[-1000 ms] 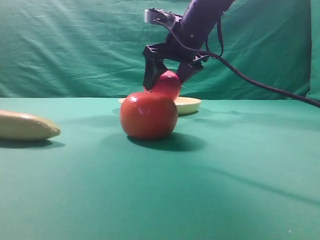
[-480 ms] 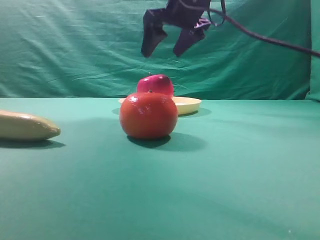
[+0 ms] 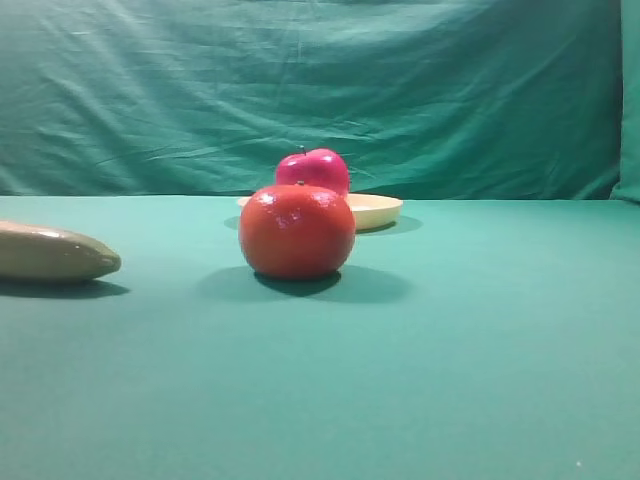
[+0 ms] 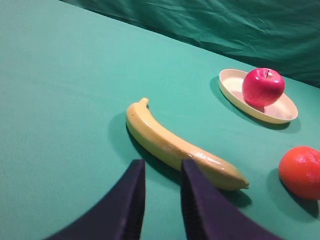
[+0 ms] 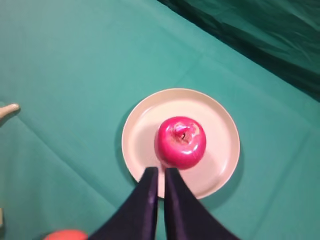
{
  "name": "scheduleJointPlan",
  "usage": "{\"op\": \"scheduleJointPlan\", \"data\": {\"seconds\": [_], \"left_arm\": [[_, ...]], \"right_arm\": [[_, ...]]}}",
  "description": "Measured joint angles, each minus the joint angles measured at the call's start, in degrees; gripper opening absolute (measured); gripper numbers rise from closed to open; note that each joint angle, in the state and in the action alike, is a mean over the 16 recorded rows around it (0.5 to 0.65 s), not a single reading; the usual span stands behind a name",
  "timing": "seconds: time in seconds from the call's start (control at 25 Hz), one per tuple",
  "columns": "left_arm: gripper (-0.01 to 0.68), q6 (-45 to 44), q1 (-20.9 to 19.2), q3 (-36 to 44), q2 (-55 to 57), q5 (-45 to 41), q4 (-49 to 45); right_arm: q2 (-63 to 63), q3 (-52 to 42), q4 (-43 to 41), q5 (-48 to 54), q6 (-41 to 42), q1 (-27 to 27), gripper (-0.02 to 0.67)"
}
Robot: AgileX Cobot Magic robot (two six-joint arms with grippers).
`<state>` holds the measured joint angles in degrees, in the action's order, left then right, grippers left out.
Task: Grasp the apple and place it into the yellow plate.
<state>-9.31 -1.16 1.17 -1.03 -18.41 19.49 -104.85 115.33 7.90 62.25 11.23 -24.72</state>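
The crimson apple (image 5: 181, 142) sits upright, stem up, in the middle of the yellow plate (image 5: 142, 130). In the high view the apple (image 3: 315, 167) shows behind the orange-red fruit, with the plate (image 3: 378, 209) beside it. It also shows on the plate (image 4: 280, 114) in the left wrist view (image 4: 263, 86). My right gripper (image 5: 161, 172) hangs well above the plate's near rim, jaws together and empty. My left gripper (image 4: 161, 167) hovers low over the cloth near the banana, jaws apart and empty. Neither gripper shows in the high view.
An orange-red round fruit (image 3: 297, 231) stands in front of the plate and also shows in the left wrist view (image 4: 301, 171). A tan-yellow banana (image 4: 175, 145) lies at the left (image 3: 52, 252). Green cloth covers the table and forms the backdrop.
My right gripper let go of the apple on the plate, rose with jaws open, and has left the high view. The apple stays on the plate.
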Motion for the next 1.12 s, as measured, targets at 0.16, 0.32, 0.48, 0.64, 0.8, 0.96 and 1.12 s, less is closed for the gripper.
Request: {"op": "scheduleJointPlan", "data": {"seconds": [0.16, 0.32, 0.48, 0.64, 0.8, 0.96, 1.12], "left_arm": [[0.157, 0.00, 0.00, 0.00, 0.00, 0.00, 0.00], [0.157, 0.00, 0.00, 0.00, 0.00, 0.00, 0.00], [0.157, 0.00, 0.00, 0.00, 0.00, 0.00, 0.00], [0.157, 0.00, 0.00, 0.00, 0.00, 0.00, 0.00], [0.157, 0.00, 0.00, 0.00, 0.00, 0.00, 0.00], [0.157, 0.00, 0.00, 0.00, 0.00, 0.00, 0.00], [0.157, 0.00, 0.00, 0.00, 0.00, 0.00, 0.00]], "right_arm": [[5.01, -4.11, -0.21, -0.09, -0.88, 0.00, 0.000], [11.23, -11.34, 0.22, -3.00, -1.03, 0.00, 0.000], [18.55, -21.36, 0.79, -7.40, -1.04, 0.00, 0.000], [26.41, -32.26, 1.41, -11.80, -1.03, 0.00, 0.000], [34.46, -42.30, 1.86, -15.51, -1.01, 0.00, 0.000], [42.78, -50.50, 2.01, -17.99, -0.98, 0.00, 0.000], [51.06, -56.56, 1.75, -19.47, -0.95, 0.00, 0.000]]}}
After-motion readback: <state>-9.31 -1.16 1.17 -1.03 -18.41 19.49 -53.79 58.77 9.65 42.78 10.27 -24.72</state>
